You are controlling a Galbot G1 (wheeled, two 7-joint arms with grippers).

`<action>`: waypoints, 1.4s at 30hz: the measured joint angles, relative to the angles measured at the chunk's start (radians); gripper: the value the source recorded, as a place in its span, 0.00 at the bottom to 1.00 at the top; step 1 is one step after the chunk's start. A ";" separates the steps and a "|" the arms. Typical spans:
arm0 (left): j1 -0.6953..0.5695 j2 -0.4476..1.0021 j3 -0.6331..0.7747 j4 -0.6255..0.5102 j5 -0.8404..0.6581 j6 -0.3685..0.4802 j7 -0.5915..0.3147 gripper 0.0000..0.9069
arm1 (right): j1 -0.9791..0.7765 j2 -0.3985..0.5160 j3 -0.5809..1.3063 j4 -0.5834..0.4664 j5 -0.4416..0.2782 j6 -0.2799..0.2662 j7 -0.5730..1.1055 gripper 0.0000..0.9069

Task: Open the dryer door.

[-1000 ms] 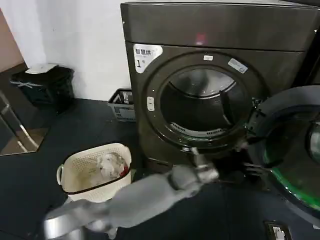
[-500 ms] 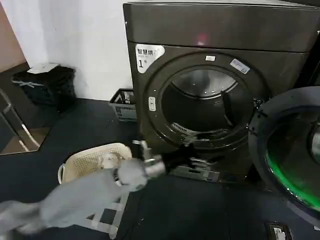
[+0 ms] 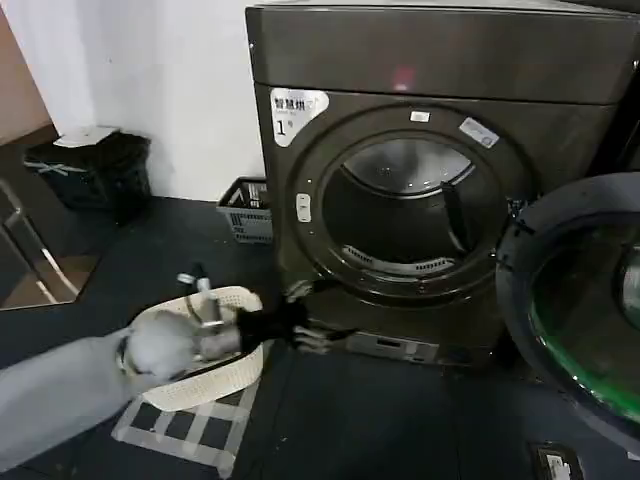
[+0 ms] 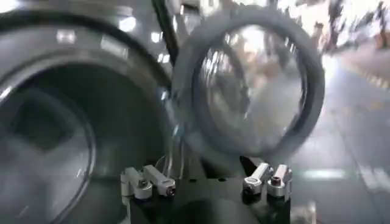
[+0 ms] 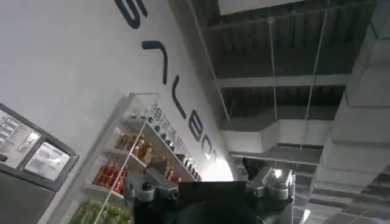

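The dryer (image 3: 430, 50) is a dark metallic machine with a white "1" sticker. Its dryer door (image 3: 580, 300) stands swung wide open at the right, black inner side and greenish glass facing me. The drum opening (image 3: 400, 215) is uncovered. My left gripper (image 3: 308, 318) hangs low in front of the dryer's lower left corner, open, holding nothing and apart from the door. The left wrist view shows the left gripper (image 4: 207, 182) facing the drum opening (image 4: 55, 140) and the open door (image 4: 250, 85). The right gripper (image 5: 210, 185) points up at a ceiling, open and empty.
A cream laundry basket (image 3: 215, 300) with clothes sits on the floor under my left arm. A small grey crate (image 3: 245, 210) stands by the wall, a black bin (image 3: 90, 170) farther left. A white grid mat (image 3: 180, 435) lies on the dark floor.
My left arm has swung leftward and back, carrying its gripper from near the open door to the dryer's lower left, above the basket. The door has stayed open.
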 joint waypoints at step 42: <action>0.509 0.404 -0.450 0.132 0.441 0.276 0.093 1.00 | 0.050 0.004 -0.041 0.035 -0.041 0.011 -0.017 1.00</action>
